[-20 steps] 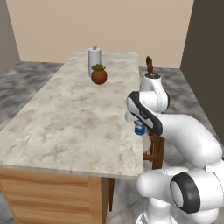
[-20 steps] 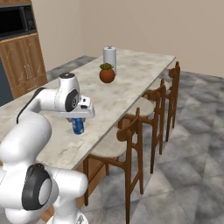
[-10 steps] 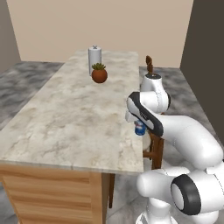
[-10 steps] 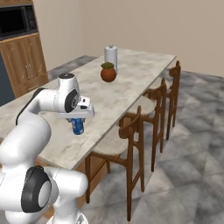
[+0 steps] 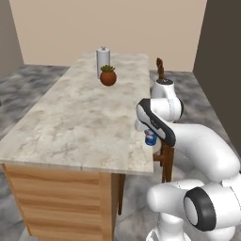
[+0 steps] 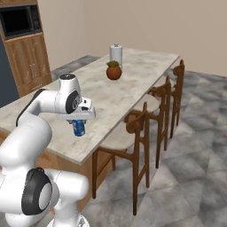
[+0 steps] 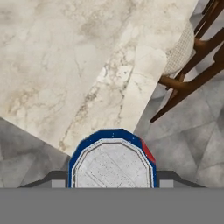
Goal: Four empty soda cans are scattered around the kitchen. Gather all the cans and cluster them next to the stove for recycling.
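Observation:
A blue-and-white soda can (image 6: 79, 128) hangs upright a little above the right edge of the marble island counter (image 6: 116, 95). My gripper (image 6: 79, 124) is shut on it from above. In the left base view the same can (image 5: 150, 137) and gripper (image 5: 149, 133) sit just under the forearm, over the counter's rim. The hand view looks straight down on the can's silvery top (image 7: 112, 164), with the counter edge and floor below it. The stove is out of view.
A terracotta plant pot (image 5: 108, 77) and a white roll (image 5: 103, 57) stand at the counter's far end. Wooden chairs (image 6: 138, 128) line the counter's right side. A black microwave (image 6: 20, 20) sits in wooden cabinets at the left. Grey tiled floor lies around.
The whole picture has shifted slightly, so the base has moved a little. The can stays in the gripper at the same spot under the arm.

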